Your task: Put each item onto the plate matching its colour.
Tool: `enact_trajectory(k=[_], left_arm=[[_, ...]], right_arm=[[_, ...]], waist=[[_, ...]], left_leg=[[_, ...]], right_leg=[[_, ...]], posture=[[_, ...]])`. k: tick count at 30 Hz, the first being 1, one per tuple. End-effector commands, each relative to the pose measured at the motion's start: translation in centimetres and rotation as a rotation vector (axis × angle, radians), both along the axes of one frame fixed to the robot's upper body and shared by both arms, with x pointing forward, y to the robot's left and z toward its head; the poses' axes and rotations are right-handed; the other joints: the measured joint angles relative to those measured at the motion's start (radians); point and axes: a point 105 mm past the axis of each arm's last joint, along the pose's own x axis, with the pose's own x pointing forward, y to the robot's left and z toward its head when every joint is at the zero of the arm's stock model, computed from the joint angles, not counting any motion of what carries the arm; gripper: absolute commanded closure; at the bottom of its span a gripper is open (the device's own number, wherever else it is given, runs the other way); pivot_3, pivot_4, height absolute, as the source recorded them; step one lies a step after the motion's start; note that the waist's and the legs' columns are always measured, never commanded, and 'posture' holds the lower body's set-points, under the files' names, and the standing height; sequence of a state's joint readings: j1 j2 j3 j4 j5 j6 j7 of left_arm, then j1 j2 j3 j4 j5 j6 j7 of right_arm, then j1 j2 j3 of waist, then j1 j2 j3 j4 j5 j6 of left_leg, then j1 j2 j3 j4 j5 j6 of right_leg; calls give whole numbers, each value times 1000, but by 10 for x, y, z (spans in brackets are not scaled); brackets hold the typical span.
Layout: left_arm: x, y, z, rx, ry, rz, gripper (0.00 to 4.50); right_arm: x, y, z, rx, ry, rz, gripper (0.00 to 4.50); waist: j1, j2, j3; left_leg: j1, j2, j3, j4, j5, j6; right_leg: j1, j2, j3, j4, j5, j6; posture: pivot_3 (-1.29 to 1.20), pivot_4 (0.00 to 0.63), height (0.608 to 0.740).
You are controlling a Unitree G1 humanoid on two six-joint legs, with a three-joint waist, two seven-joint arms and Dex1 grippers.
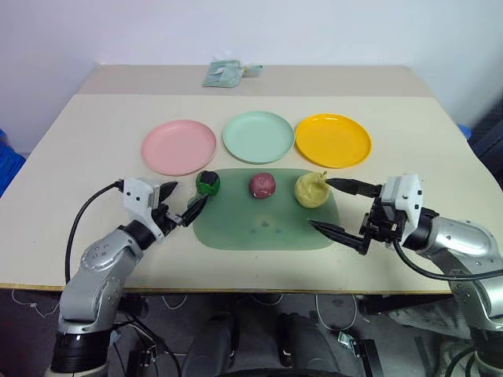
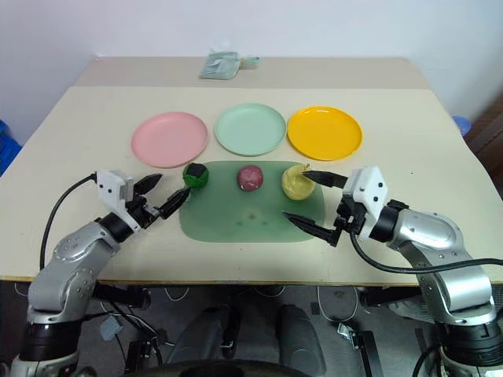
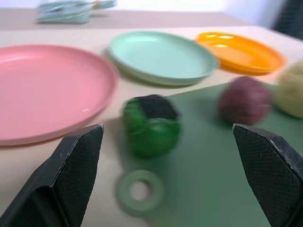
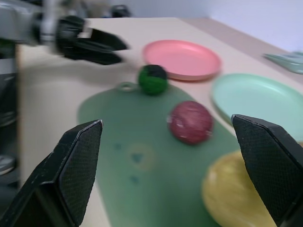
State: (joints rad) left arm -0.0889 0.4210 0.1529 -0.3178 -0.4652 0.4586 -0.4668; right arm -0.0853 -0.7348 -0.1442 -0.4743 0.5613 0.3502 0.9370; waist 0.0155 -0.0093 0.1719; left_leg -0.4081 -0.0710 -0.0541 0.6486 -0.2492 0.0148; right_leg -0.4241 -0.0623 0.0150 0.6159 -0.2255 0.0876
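I see both end effectors spread wide and empty, the left end effector (image 1: 182, 202) near the green lump (image 1: 207, 183), the right end effector (image 1: 336, 206) flanking the yellow pear (image 1: 310, 189).

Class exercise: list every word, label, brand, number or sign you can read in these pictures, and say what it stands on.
None can be read.
The pink plate, mint green plate, orange-yellow plate and cutting mat are plain.
The greenish packet at the table's far edge: any print is too small to read.
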Motion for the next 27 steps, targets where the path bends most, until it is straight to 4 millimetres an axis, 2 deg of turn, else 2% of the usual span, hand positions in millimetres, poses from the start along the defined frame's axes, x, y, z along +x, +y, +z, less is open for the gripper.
enact_trajectory(k=[1,5,11,18,26,27], left_arm=[[-3,-4,4,1,-11,11,0],[3,-13,3,15,-5,7,0],[24,-30,4,1,14,21,0],[50,-31,12,6,16,93,0],[60,-52,9,9,61,63,0],[61,-54,8,9,69,58,550]], right_arm=[[-1,0,4,-31,-43,32,42],[-1,-3,0,-39,-48,38,42],[-4,-8,-7,-46,-53,34,42],[-7,-14,-10,-53,-55,14,42],[-4,-20,-8,-55,-87,-39,42],[-4,-20,-8,-57,-89,-43,0]], waist=[[-1,0,0],[-1,0,0],[21,0,0],[24,0,0],[25,0,0],[25,0,0]], left_leg=[[0,0,0,0,0,0],[0,0,0,0,0,0],[0,0,0,1,0,0],[0,0,0,1,0,0],[0,-1,0,2,0,0],[0,-1,0,2,0,0]], right_leg=[[0,0,0,0,1,1],[0,0,0,1,1,1],[0,0,0,1,1,2],[0,0,0,2,1,2],[0,0,0,2,2,2],[0,0,0,2,2,2]], posture=[[0,150,740],[0,150,740],[0,150,740],[0,150,740],[0,150,740],[0,150,740]])
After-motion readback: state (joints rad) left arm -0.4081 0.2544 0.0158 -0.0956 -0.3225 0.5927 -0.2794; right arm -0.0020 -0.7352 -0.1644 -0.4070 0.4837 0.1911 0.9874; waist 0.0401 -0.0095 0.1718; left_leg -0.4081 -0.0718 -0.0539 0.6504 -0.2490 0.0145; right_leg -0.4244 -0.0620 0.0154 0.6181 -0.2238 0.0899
